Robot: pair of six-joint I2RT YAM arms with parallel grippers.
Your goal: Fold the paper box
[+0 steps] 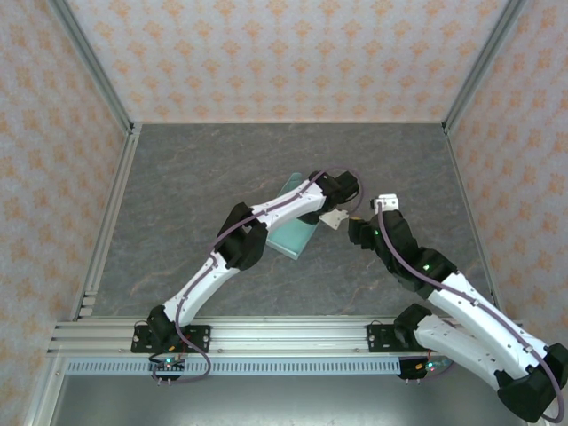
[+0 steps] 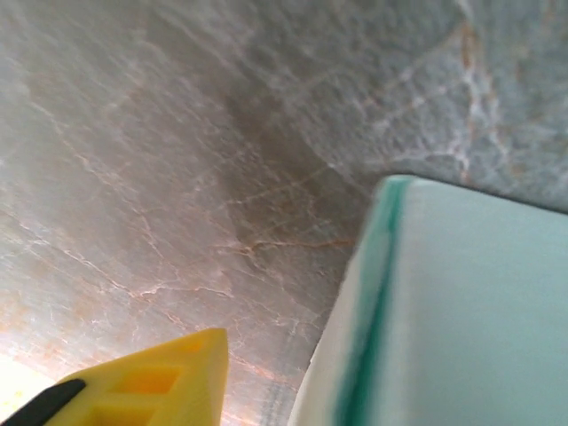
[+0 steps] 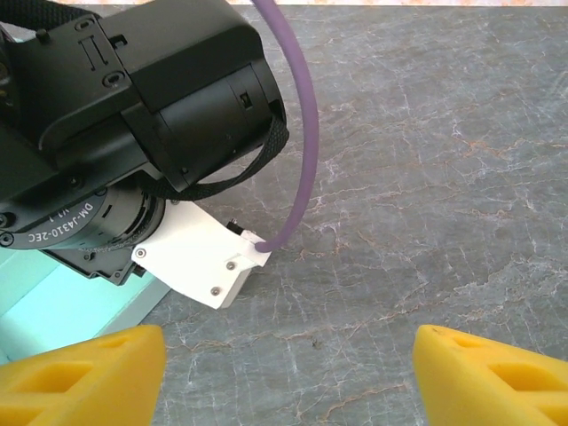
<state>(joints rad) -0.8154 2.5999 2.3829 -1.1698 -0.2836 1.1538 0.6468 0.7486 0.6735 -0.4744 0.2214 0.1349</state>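
The paper box [image 1: 295, 232] is a pale mint open box with raised sides lying on the table under my left forearm. In the left wrist view its edge [image 2: 461, 311] fills the right side, with a darker green crease along it. My left gripper [image 1: 324, 211] is low over the box's right end. One of its yellow fingers [image 2: 151, 386] stands clear of the box with bare table between them, and the other finger is hidden. My right gripper [image 3: 288, 373] hovers open just to the right, over bare table. A corner of the box [image 3: 53, 306] lies to its left.
The left arm's black wrist and white camera mount [image 3: 200, 257] sit close in front of the right gripper, with a purple cable [image 3: 302, 133] looping over. The grey marble-look table [image 1: 195, 177] is walled in by patterned panels on three sides.
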